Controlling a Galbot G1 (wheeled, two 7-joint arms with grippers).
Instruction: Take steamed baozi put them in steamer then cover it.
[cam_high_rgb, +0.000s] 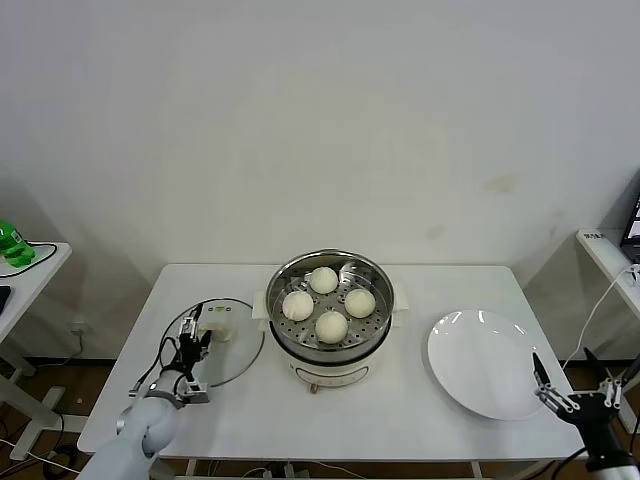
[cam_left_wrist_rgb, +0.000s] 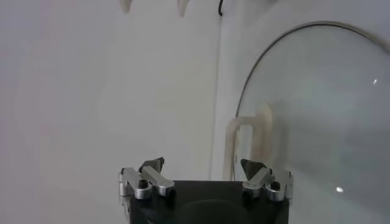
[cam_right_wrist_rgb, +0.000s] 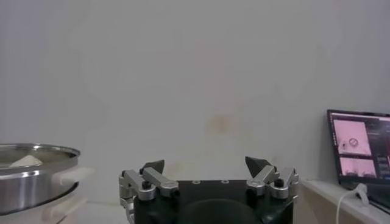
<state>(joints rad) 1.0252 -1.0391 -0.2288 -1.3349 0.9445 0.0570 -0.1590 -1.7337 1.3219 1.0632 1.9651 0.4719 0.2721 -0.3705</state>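
Baozi: you see four steamed baozi (cam_high_rgb: 322, 301) inside the steamer (cam_high_rgb: 372, 345).
Cover: lies on the table (cam_high_rgb: 400, 420), beside your spread left hand (cam_high_rgb: 192, 335).
Right hand (cam_high_rgb: 575, 392): fingers apart, by the plate (cam_high_rgb: 485, 365).

You see cream-white baozi (cam_high_rgb: 331, 326) frame centre, in shiny steel steamer (cam_high_rgb: 374, 275) with perforated tray. Clear glass cover (cam_high_rgb: 240, 360), cream handle, lower left. White plate (cam_high_rgb: 480, 365) lower right. White table (cam_high_rgb: 330, 410). Green bottle (cam_high_rgb: 12, 243) far left.

No legible txt anywhere. Laptop screen (cam_right_wrist_rgb: 359, 145) shows pink windows, content too small to read. Small label on side table (cam_high_rgb: 597, 236) at right: unreadable.
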